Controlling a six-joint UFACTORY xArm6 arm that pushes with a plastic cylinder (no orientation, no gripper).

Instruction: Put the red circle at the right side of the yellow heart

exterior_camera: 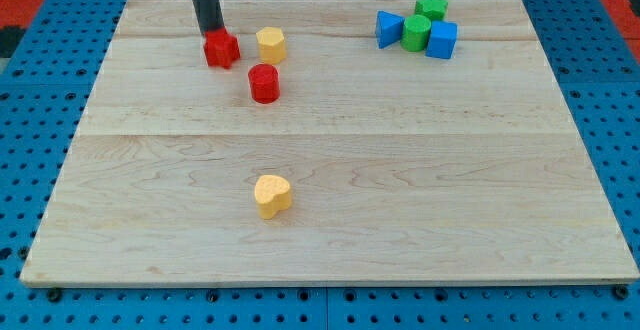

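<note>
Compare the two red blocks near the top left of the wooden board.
The red cylinder block is round and stands free; the red angular block has flat faces and sits at my tip. The cylinder lies nearer the view's bottom, the angular block nearer the top left. Both are red, similar in size.

We see a pale wooden board (330, 150) with visible grain and a smooth matt finish. Our rod (206, 0) looks dark and matt. The red circle (264, 83) and yellow heart (272, 195) look smooth, solid-coloured, slightly satiny.
</note>
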